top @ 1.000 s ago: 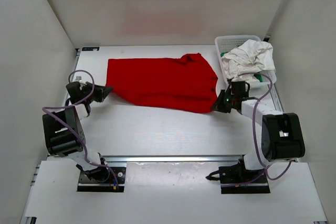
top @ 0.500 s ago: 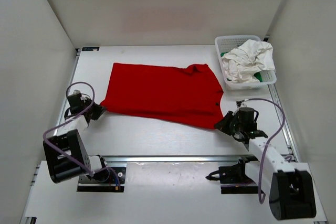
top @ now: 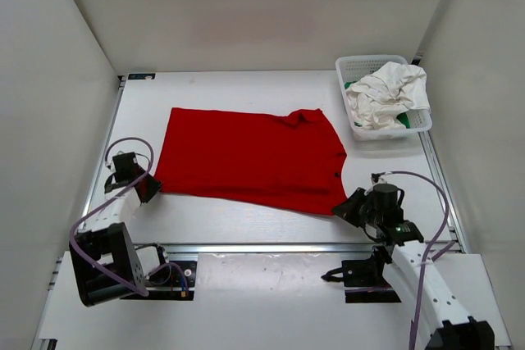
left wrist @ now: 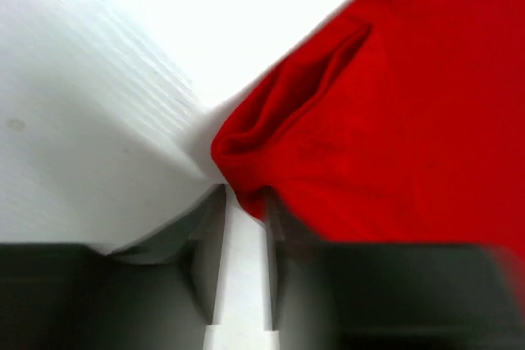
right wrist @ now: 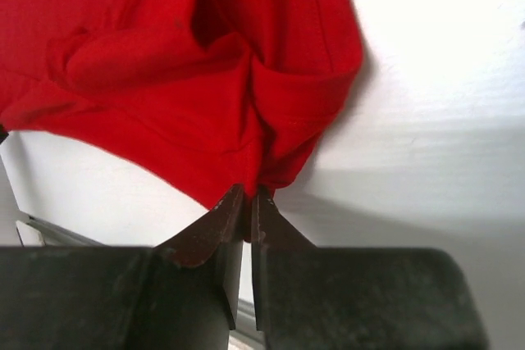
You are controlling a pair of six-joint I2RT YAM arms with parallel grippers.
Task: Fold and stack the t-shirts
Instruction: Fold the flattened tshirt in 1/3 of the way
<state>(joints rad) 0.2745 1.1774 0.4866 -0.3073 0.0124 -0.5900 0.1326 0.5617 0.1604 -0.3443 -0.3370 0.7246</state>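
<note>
Sitting at the near-left corner of the red shirt (top: 246, 157), the left gripper (top: 150, 188) has its jaws slightly parted, cloth just at their tips. Spread flat on the table (top: 246, 219), it reaches the right gripper (top: 344, 206), which pinches the near-right corner tight. Far right, the white shirt (top: 385, 88) and green shirt (top: 403, 121) fill the basket (top: 344, 63).
</note>
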